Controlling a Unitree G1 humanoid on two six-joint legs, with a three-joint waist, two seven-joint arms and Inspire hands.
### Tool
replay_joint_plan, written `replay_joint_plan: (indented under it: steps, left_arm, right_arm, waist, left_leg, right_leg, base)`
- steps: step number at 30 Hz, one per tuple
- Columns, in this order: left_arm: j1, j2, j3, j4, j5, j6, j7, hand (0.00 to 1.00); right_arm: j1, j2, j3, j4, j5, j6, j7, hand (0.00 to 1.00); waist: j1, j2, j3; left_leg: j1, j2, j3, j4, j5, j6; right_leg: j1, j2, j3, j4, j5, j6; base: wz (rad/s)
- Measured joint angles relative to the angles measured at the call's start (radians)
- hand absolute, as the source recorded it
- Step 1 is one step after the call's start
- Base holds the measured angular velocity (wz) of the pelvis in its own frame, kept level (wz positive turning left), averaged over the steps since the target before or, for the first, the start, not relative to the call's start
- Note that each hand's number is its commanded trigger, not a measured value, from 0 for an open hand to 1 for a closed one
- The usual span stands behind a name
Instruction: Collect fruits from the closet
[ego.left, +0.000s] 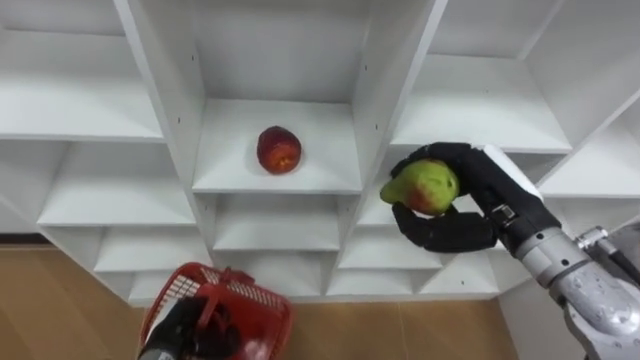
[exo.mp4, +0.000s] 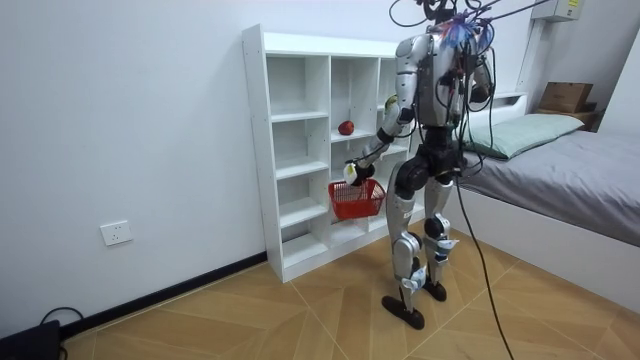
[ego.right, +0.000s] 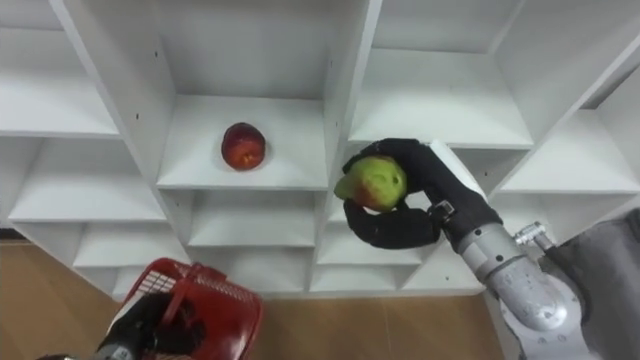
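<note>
shelves (ego.left: 330, 165): one apple (ego.left: 279, 150); held: one pear (ego.left: 422, 186), one basket (ego.left: 262, 312)

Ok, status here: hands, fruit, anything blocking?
Right hand shut on green fruit. Left hand shut on red basket handle. Red fruit on shelf, unobstructed.

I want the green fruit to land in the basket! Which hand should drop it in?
Probably the right hand: its fingers curl round the green fruit, while the left hand is busy holding the red basket.
</note>
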Motion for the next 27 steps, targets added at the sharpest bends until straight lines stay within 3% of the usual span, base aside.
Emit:
replay_joint_plan:
  steps: [5, 8, 11, 15, 27]
  left_arm:
    - [-0.015, -0.009, -0.020, -0.064, -0.012, 0.000, -0.004, 1.00]
    - [-0.016, -0.009, -0.019, -0.131, -0.012, -0.003, -0.022, 1.00]
    - [-0.014, -0.009, -0.035, -0.186, -0.012, -0.030, -0.034, 1.00]
    - [-0.012, -0.007, -0.056, -0.213, -0.014, -0.058, -0.062, 1.00]
    - [-0.018, 0.005, -0.116, -0.314, -0.070, -0.059, -0.149, 1.00]
  right_arm:
    - [0.000, 0.018, 0.025, 0.010, -0.001, 0.000, 0.006, 1.00]
    - [-0.020, 0.034, 0.025, 0.050, -0.001, -0.002, 0.009, 1.00]
    - [-0.037, 0.052, 0.027, 0.085, -0.006, -0.003, 0.010, 1.00]
    - [-0.053, 0.052, 0.037, 0.123, -0.015, -0.024, 0.028, 1.00]
    - [-0.099, 0.056, 0.152, 0.175, -0.015, -0.026, 0.040, 1.00]
  waist:
    - [0.002, 0.012, 0.0065]
    - [0.004, 0.027, 0.0053]
    - [0.003, 0.043, 0.0016]
    - [0.013, 0.060, 0.0031]
    - [0.026, 0.058, 0.0052]
  left_leg:
    - [-0.025, 0.001, 0.001, 0.012, 0.000, 0.000]
    - [-0.052, 0.002, 0.003, 0.023, 0.000, 0.000]
    - [-0.083, 0.003, 0.000, 0.036, 0.000, 0.001]
    - [-0.102, 0.004, -0.005, 0.052, 0.000, 0.001]
    - [-0.172, 0.001, -0.007, 0.091, 0.003, 0.005]
  right_leg:
    - [-0.024, -0.001, -0.002, 0.010, 0.001, -0.001]
    - [-0.049, -0.004, -0.006, 0.017, 0.002, -0.003]
    - [-0.081, -0.006, -0.013, 0.032, 0.004, -0.005]
    - [-0.091, -0.016, -0.036, 0.035, 0.004, -0.006]
    - [-0.156, -0.029, -0.046, 0.073, 0.001, -0.009]
  base:
    - [0.00]
    - [0.00]
    - [0.01]
    - [0.03]
    - [0.02]
